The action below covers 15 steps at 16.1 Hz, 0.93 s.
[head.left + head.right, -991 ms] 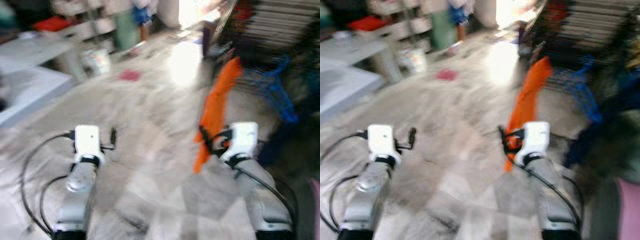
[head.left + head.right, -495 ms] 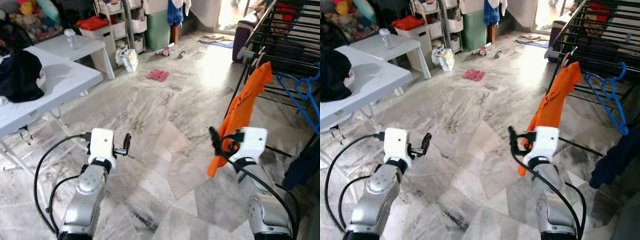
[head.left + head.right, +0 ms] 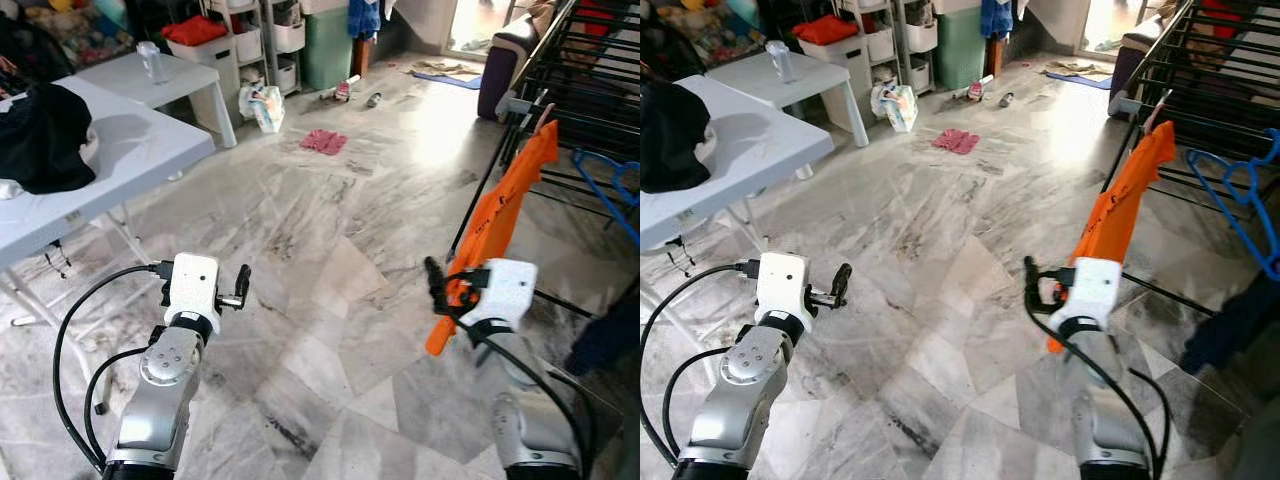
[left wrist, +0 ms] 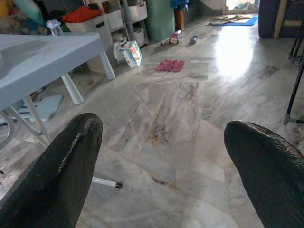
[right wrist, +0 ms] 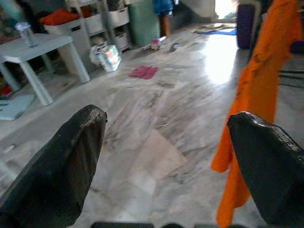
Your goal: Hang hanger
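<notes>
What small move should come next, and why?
Probably a turn left, toward the white table. The orange shirt already hangs on the drying rack, both the left tool and the right tool are open and empty, and a blue hanger hangs beyond the right arm.

Orange shirt (image 3: 502,215) on a black rack (image 3: 590,90); blue hanger (image 3: 1252,205); grey-veined marble floor (image 3: 330,230); white table (image 3: 110,165) with black cloth (image 3: 45,140); pink rag (image 3: 324,141).

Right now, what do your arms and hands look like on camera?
Both arms are silver metal tubes with round joints and black cuffs at the wrists. Each carries a white boxy wrist housing. The left hand and right hand each have two long black fingers. Black cables loop along both arms.
</notes>
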{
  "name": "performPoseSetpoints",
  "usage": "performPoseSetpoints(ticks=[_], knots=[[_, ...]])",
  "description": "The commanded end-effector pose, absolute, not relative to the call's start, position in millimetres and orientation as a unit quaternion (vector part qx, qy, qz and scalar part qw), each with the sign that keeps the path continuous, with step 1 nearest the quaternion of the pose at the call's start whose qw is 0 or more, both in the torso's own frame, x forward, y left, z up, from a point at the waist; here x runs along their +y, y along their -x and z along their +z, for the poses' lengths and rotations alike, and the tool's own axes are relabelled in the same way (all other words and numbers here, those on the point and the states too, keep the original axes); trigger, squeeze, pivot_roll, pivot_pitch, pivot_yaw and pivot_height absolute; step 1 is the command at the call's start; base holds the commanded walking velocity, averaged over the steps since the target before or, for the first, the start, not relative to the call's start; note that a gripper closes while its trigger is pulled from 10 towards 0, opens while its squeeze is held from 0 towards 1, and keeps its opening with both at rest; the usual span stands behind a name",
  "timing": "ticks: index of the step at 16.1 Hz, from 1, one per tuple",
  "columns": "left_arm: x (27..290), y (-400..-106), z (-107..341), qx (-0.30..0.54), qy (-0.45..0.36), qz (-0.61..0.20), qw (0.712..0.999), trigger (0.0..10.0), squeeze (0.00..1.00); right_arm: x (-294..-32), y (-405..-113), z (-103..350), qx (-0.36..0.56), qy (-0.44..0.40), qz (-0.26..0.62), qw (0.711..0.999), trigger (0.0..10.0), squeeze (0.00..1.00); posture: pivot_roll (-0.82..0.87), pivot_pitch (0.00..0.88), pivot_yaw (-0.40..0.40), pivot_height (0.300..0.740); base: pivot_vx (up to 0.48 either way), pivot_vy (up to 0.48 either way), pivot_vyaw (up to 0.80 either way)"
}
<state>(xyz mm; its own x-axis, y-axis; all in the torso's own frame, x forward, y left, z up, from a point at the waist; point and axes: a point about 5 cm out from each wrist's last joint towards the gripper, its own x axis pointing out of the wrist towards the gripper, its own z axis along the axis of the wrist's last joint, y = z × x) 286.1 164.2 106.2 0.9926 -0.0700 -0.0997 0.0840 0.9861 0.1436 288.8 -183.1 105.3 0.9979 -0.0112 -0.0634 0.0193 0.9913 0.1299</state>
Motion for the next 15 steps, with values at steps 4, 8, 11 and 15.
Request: performPoseSetpoints(ticks=[4,8,11,15], knots=[[158,-278,105,0.043,-0.065,-0.057,0.995,10.0,0.0,-175,-286,108,0.023,-0.06,-0.002,0.998,10.0,0.0,0.09,0.0,0.015,0.74,0.0,0.0,0.0],[198,-255,111,0.042,-0.1,-0.001,0.994,10.0,0.0,-161,-279,116,0.021,-0.04,0.047,0.998,10.0,0.0,0.09,0.014,-0.021,0.74,0.0,0.0,0.12],[204,-249,102,0.058,-0.112,0.015,0.992,10.0,0.0,-159,-276,114,0.029,-0.045,0.054,0.997,10.0,0.0,0.1,0.038,-0.033,0.74,0.0,0.0,0.7],[197,-250,110,0.038,-0.105,0.033,0.993,10.0,0.0,-156,-282,121,0.025,-0.042,0.066,0.997,10.0,0.0,0.12,0.049,-0.062,0.74,0.0,0.0,0.8]])
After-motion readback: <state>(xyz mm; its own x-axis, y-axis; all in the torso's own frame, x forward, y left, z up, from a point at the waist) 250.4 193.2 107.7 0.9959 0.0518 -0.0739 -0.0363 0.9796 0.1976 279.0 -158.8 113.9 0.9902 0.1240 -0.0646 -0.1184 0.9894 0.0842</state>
